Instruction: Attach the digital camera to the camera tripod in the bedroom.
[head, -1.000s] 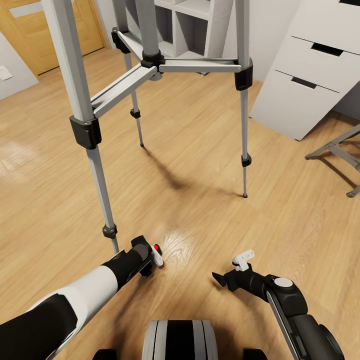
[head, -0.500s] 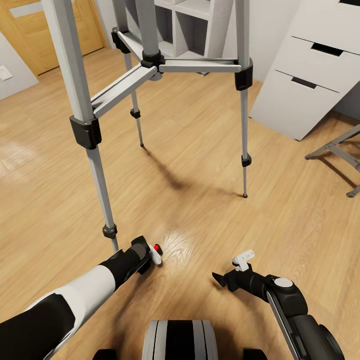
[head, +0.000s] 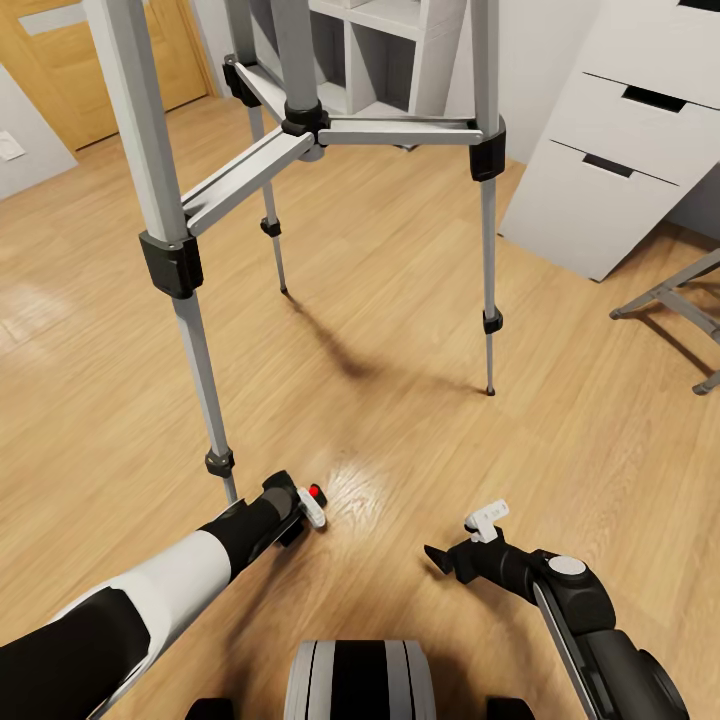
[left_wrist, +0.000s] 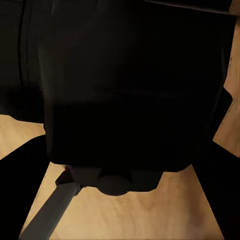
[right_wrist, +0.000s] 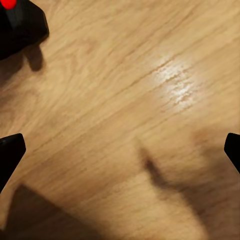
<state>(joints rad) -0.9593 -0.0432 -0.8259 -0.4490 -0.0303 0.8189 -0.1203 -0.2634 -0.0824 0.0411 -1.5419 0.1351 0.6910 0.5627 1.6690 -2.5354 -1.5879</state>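
The tripod (head: 300, 130) has silver-grey legs with black collars and grey braces. The floor (head: 400, 330) is light honey-coloured wood planks with a pale glossy patch. The camera (head: 305, 505) is black with a red button. The shelves (head: 390, 50) and drawers (head: 610, 160) are white, the door (head: 60, 60) is warm yellow wood, and the stool (head: 680, 300) is grey.

The digital camera (head: 305, 505) is a small black body with a round red button on top, held low above the light plank floor, near the closest tripod foot; the camera tripod (head: 300, 120) stands upright, silver-grey legs splayed, black collars, centre braces joined.
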